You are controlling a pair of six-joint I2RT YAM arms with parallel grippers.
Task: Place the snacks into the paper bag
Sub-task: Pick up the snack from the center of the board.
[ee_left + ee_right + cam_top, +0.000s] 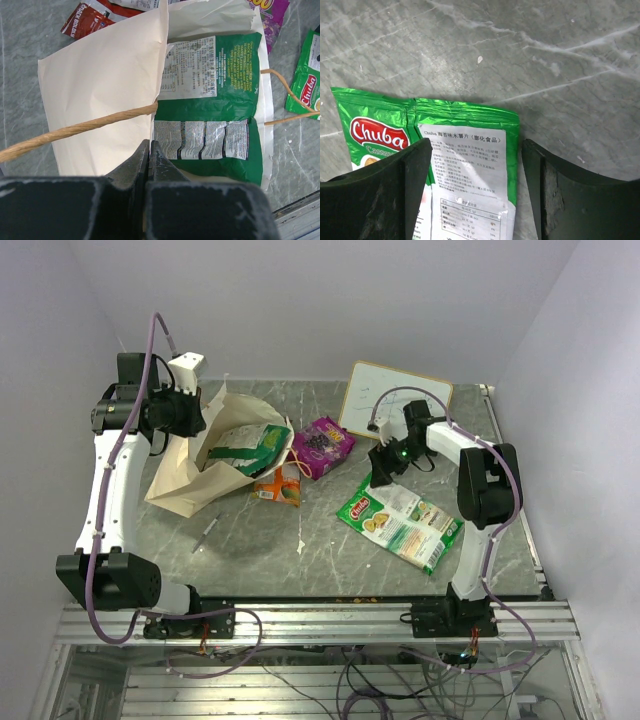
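Watching remotely, I saw the left gripper [150, 150] pinched shut on the paper bag [100, 85], a green packet [235, 80] inside it; the right gripper [476, 150] gaped wide above the Chuba packet [460, 130] on the table [545, 50].

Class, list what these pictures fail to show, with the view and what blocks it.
- Left wrist view: deep inside the tall cream paper bag, hidden by its wall and the dark green snack packet.
- Left wrist view: whether the left gripper pinches paper; its fingers hide contact.
- Right wrist view: the green Chuba-branded packet's lower part, cut by the bottom edge, behind a finger of the right gripper.
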